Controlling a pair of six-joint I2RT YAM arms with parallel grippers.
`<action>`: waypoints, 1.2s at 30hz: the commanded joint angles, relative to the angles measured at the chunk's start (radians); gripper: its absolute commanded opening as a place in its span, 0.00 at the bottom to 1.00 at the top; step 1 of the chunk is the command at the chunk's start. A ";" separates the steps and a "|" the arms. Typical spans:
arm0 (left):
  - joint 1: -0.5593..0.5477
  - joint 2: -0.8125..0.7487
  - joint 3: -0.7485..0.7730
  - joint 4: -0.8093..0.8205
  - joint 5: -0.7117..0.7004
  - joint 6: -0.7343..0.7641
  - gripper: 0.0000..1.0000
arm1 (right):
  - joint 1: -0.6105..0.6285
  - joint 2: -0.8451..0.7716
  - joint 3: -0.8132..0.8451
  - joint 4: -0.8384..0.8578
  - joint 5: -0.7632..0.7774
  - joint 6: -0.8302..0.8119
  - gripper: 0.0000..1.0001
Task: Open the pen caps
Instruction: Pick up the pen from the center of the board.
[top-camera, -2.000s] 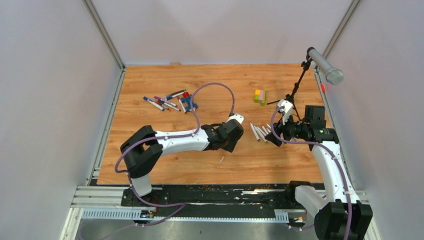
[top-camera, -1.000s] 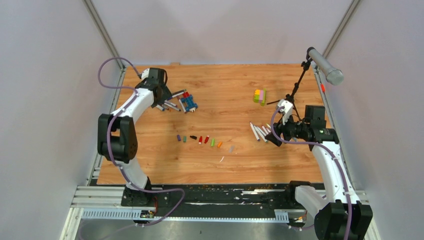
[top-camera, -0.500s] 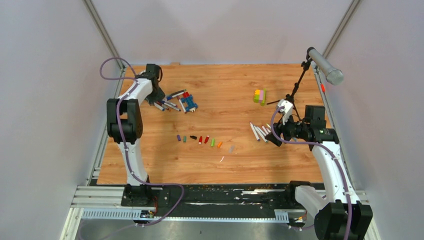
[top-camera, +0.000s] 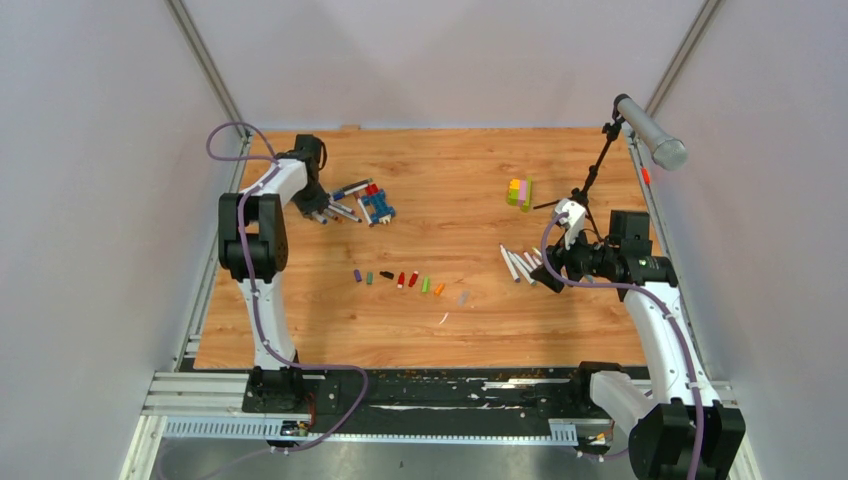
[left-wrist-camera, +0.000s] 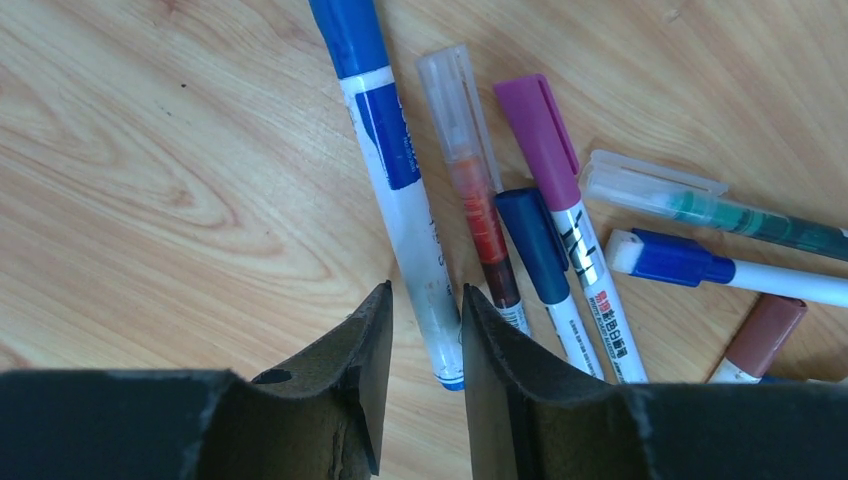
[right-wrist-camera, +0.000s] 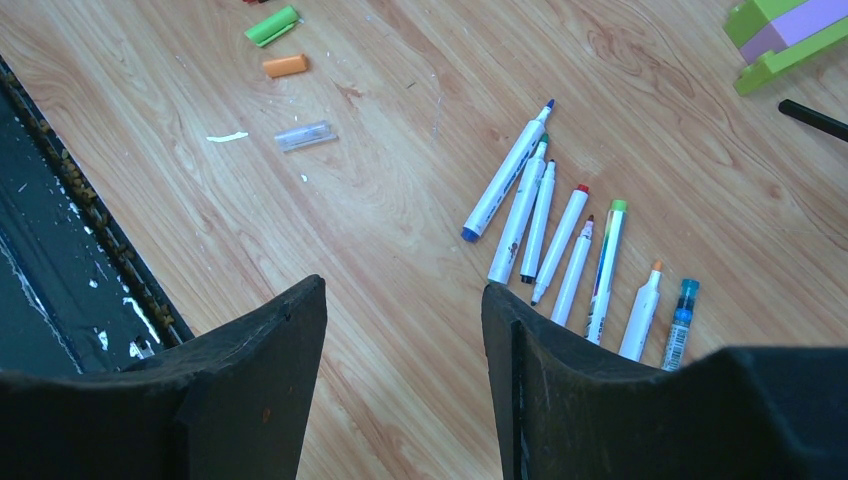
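Workbench, seen from overhead and from both wrists: a wood-grain tabletop (top-camera: 470, 330) is boxed in by plain pale walls (top-camera: 100, 200). Along the bottom of the frame it is edged by a black strip (top-camera: 430, 385) on metal rails (top-camera: 190, 392). At upper left, the left gripper (left-wrist-camera: 427, 300) straddles the barrel of a blue-capped pen (left-wrist-camera: 400, 190) among other capped pens (top-camera: 340, 208). Its jaws sit close on either side, though whether they actually pinch it cannot be told. Loose pen caps (top-camera: 405, 280) line the centre. At right, the right gripper (right-wrist-camera: 402, 292) hangs above the wood with jaws apart and empty, beside a fan of uncapped pens (right-wrist-camera: 560, 245). A microphone (top-camera: 650, 132) fills the upper right corner.
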 joint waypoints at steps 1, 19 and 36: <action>0.008 0.015 0.037 -0.022 -0.007 0.012 0.38 | -0.001 -0.004 0.006 0.034 -0.006 -0.019 0.59; 0.028 -0.082 -0.056 -0.019 -0.046 0.022 0.10 | -0.001 -0.014 0.008 0.030 -0.004 -0.022 0.59; 0.028 -0.930 -0.858 0.625 0.616 0.098 0.00 | 0.008 -0.017 0.012 -0.017 -0.160 -0.067 0.59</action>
